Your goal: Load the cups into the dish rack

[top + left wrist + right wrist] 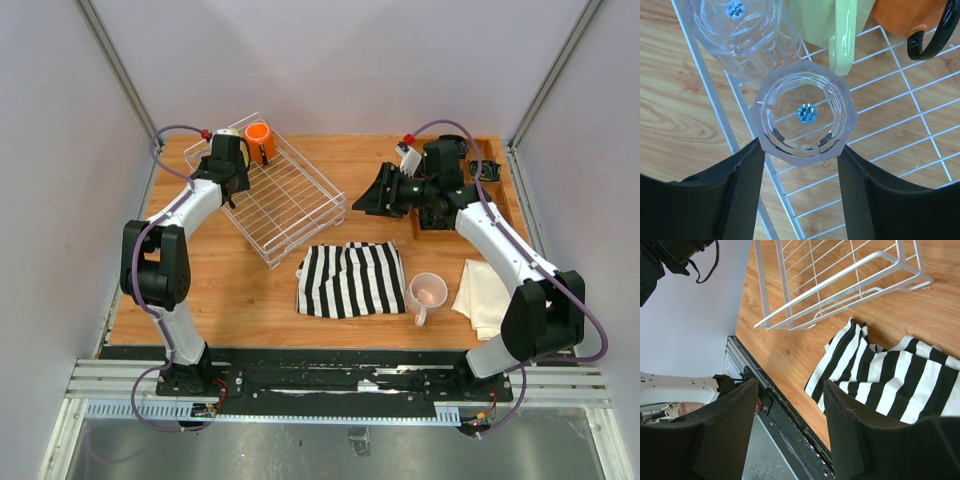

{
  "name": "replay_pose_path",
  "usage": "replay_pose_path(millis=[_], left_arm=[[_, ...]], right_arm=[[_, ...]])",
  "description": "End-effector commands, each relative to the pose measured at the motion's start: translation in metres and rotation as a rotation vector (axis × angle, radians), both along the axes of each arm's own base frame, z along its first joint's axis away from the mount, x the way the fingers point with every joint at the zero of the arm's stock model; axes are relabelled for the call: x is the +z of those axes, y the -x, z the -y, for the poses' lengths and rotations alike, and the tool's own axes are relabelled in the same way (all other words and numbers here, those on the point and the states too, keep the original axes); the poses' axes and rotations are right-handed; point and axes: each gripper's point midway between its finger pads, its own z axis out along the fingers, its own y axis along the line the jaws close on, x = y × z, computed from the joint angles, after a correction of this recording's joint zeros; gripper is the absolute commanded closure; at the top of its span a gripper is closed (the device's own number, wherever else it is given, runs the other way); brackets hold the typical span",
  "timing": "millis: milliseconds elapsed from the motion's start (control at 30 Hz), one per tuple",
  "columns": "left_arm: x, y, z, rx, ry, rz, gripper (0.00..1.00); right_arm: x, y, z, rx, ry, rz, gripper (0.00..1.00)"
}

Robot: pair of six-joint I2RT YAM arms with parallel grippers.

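Note:
My left gripper (800, 147) is shut on a clear glass tumbler (805, 112), base up, over the grid of the white wire dish rack (920, 125). A second tumbler (737, 35), a yellow-green mug (840, 30) and an orange mug (910, 17) stand just beyond it in the rack's far corner. From above, the left gripper (232, 180) hovers at that corner of the rack (300, 205) beside the orange mug (258, 140). A pale pink mug (427, 293) lies on the table. My right gripper (790, 385) is open and empty in the air.
A black-and-white striped cloth (352, 278) lies in front of the rack, and a cream cloth (482, 290) lies at the right. A wooden compartment tray (490, 185) sits at the back right under the right arm. The right gripper (360, 203) points left toward the rack.

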Motion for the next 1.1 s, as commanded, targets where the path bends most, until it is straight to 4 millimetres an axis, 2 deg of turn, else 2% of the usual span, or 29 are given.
replay_pose_path(millis=[0, 300, 433, 467, 533, 667, 767, 933, 1067], left_arm=[[0.002, -0.007, -0.004, 0.032, 0.006, 0.014, 1.00], [-0.002, 0.007, -0.024, 0.085, -0.022, -0.013, 0.99], [0.002, 0.005, -0.025, 0.082, -0.028, -0.008, 0.93], [0.003, 0.004, -0.024, 0.077, -0.025, -0.006, 0.91], [0.005, 0.003, -0.023, 0.075, -0.024, -0.001, 0.78], [0.008, 0.002, -0.023, 0.078, -0.023, 0.005, 0.49], [0.010, 0.002, -0.023, 0.074, -0.019, 0.008, 0.37], [0.017, 0.004, -0.021, 0.058, -0.016, 0.019, 0.28], [0.019, 0.006, -0.019, 0.042, -0.014, 0.004, 0.24]], right_arm=[[0.007, -0.003, 0.003, 0.005, 0.001, 0.027, 0.44], [0.005, -0.004, 0.004, 0.004, 0.003, 0.024, 0.44], [0.005, -0.004, 0.004, 0.005, 0.004, 0.024, 0.44], [0.005, -0.003, 0.004, 0.005, 0.004, 0.024, 0.44], [0.005, -0.002, 0.004, 0.006, 0.004, 0.026, 0.44], [0.005, -0.001, 0.005, 0.004, 0.005, 0.026, 0.44], [0.005, -0.001, 0.005, 0.003, 0.005, 0.025, 0.44], [0.004, -0.002, 0.005, 0.003, 0.006, 0.022, 0.44], [0.001, -0.001, 0.004, 0.006, 0.011, 0.017, 0.44]])
